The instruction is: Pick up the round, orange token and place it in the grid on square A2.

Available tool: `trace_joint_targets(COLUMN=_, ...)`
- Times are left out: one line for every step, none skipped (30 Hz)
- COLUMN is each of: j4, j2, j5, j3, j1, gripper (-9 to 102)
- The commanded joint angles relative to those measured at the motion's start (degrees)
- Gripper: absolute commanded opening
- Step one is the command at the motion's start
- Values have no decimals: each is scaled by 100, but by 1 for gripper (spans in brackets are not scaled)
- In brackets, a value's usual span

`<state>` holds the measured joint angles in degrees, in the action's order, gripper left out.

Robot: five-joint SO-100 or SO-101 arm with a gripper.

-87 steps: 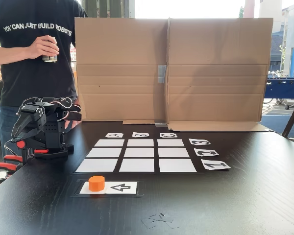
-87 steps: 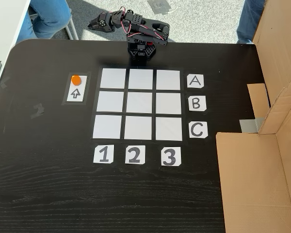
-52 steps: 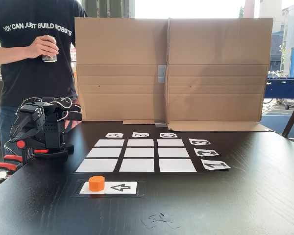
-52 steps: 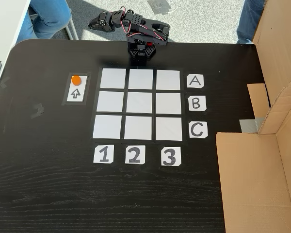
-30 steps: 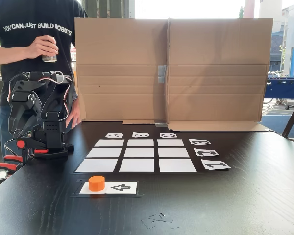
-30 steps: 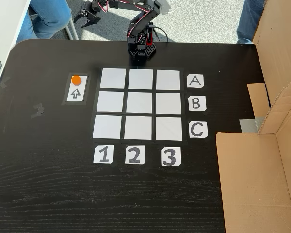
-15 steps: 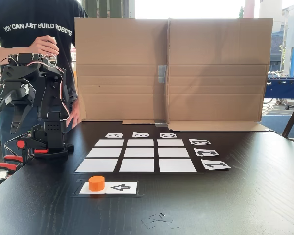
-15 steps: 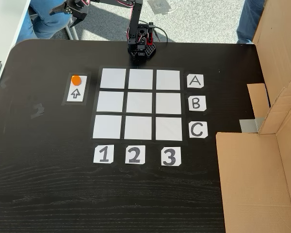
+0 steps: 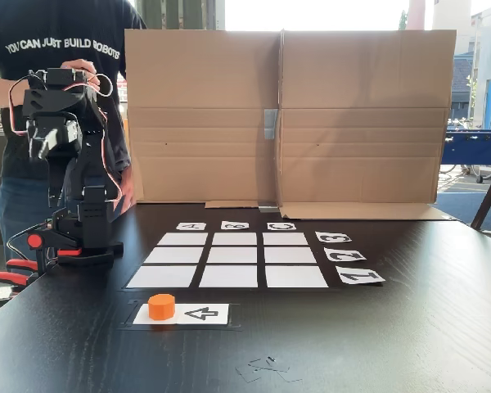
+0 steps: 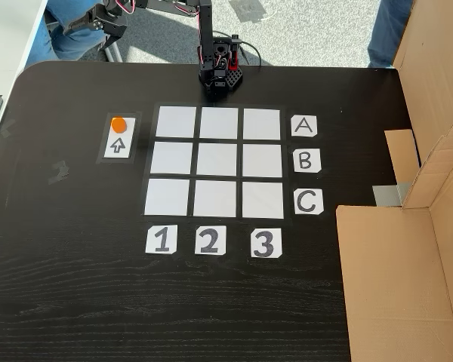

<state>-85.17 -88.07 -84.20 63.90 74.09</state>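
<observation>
You were at the reach-out step: the black two-finger gripper (image 10: pixel 109 29) hung raised beyond the table edge, carrying nothing, and its jaws stood wide open. The small bright orange plastic token (image 10: pixel 118 124) sat below and ahead of it on the white arrow card (image 10: pixel 118 145), just beside the white paper grid (image 10: pixel 217 162). Next you needed to descend onto the token, then carry it to square A2 (image 10: pixel 218 123). Half a second earlier the gripper was slightly farther out and lower; the token stayed put.
</observation>
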Motion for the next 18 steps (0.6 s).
trace_joint_targets(j4=-176, j2=316, j5=-44, j3=-334, j1=-308, gripper=45)
trace_joint_targets(j4=-176, j2=387, j5=-44, j3=-334, j1=-378, gripper=45)
trace_joint_targets(j4=-193, j2=466, j5=-44, j3=-343, j1=-431, gripper=45)
trace_joint_targets(j4=-237, j2=554, j5=-44, j3=-343, j1=-483, gripper=45)
trace_joint_targets(j4=-272, j2=642, j5=-70, j3=-343, j1=-527, gripper=45)
trace_joint_targets(j4=-281, j2=721, j5=-97, j3=-343, j1=-580, gripper=45)
trace_joint_targets(j4=-281, j2=817, j5=-132, j3=-387, j1=-624, gripper=45)
trace_joint_targets(j4=-281, j2=914, j5=-149, j3=-457, j1=-668, gripper=45)
trace_joint_targets(j4=-281, j2=1011, j5=-167, j3=-545, j1=-712, gripper=45)
trace_joint_targets(j4=-281, j2=1107, j5=-185, j3=-650, j1=-756, gripper=45)
trace_joint_targets(j4=-281, j2=1204, j5=-193, j3=-747, j1=-809, gripper=45)
trace_joint_targets(j4=-290, j2=1283, j5=-193, j3=-817, j1=-853, gripper=45)
trace_joint_targets(j4=-299, j2=1362, j5=-193, j3=-844, j1=-914, gripper=45)
trace_joint_targets(j4=-299, j2=1424, j5=-193, j3=-844, j1=-967, gripper=45)
trace_joint_targets(j4=-316, j2=1494, j5=-193, j3=-844, j1=-1011, gripper=45)
trace_joint_targets(j4=-316, j2=1556, j5=-193, j3=-844, j1=-1063, gripper=45)
trace_joint_targets(j4=-325, j2=1600, j5=-193, j3=-826, j1=-1107, gripper=45)
trace_joint_targets(j4=-325, j2=1644, j5=-193, j3=-809, j1=-1151, gripper=45)
